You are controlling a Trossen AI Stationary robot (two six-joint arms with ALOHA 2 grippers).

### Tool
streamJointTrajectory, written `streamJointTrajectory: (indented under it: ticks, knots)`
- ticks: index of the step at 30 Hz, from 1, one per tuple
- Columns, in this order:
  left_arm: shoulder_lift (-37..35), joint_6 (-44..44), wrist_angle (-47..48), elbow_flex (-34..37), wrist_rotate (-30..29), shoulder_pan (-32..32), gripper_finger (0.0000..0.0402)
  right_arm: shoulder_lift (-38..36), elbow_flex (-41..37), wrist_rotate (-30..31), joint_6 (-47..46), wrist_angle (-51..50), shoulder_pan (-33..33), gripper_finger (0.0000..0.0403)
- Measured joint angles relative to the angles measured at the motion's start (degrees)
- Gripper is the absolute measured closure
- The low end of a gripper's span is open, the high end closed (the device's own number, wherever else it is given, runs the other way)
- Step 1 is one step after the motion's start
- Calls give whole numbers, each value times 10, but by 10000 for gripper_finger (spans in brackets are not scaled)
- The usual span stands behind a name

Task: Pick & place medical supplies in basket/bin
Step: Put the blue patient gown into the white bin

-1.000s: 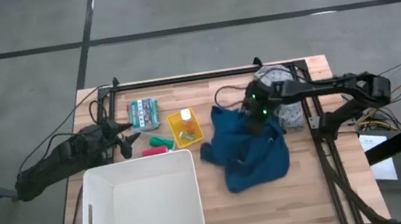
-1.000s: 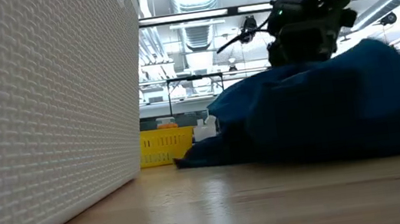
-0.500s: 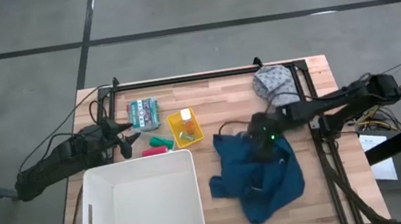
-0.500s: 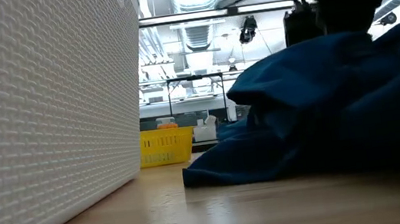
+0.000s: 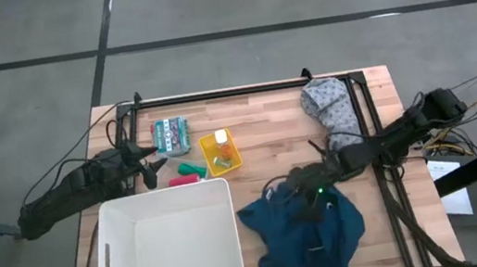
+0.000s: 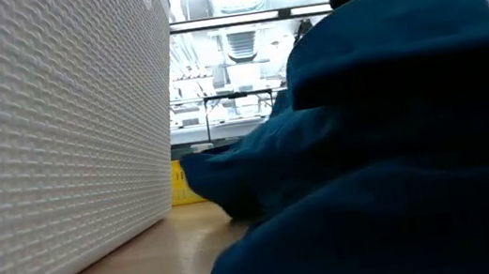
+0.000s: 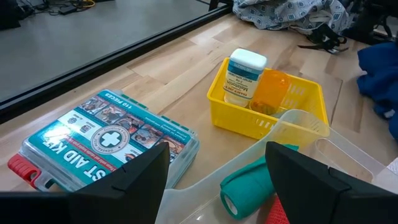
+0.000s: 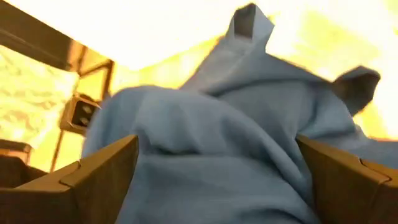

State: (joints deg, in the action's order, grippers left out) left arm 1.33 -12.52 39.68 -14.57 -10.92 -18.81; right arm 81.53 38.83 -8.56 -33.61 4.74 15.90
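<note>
At the table's left edge my left gripper waits, fingers partly apart, holding nothing, near the first-aid kit. White tub sits at the front-left corner, nothing in it yet. Just right of it, blue garment is bunched on the table between the wide-spread fingers of my right gripper. Risk: cloth isn't pinched, so lifting now leaves it behind, or a trailing fold snags the tub rim.

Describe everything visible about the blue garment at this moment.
The blue garment is dark blue soft fabric, crumpled in folds on the wooden table just right of the white tub, near the table's front edge. The right end effector sits on top of it, fingers wide apart with cloth bunched between them.
</note>
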Motion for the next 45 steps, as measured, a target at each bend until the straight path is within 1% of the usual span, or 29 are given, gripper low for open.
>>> streamJointTrajectory:
  ticks: [3,7,11,13,17,19,24,29,32,35,37,40,42,45]
  knots:
    - [0,0,0,0,0,0,130,13,8,2,7,31,4,3]
    - [0,0,0,0,0,0,130,16,34,11,17,31,4,3]
    - [0,0,0,0,0,0,130,0,65,18,61,24,4,3]
    - [0,0,0,0,0,0,130,-14,85,37,89,4,4,3]
    - [0,0,0,0,0,0,130,-45,135,95,130,-98,3,3]
    - [0,0,0,0,0,0,130,-60,164,114,142,-173,5,3]
    - [0,0,0,0,0,0,130,-85,233,132,153,-358,21,3]
    - [0,0,0,0,0,0,130,-98,269,166,152,-489,61,3]
    - [0,0,0,0,0,0,130,-102,275,195,121,-549,92,3]
    - [0,0,0,0,0,0,130,-106,272,207,78,-585,124,3]
    - [0,0,0,0,0,0,130,-108,266,208,35,-590,143,3]
    - [0,0,0,0,0,0,130,-109,257,195,-33,-576,149,3]
    - [0,0,0,0,0,0,130,-110,255,180,-51,-554,148,3]
    - [0,0,0,0,0,0,130,-110,251,179,-53,-551,144,3]
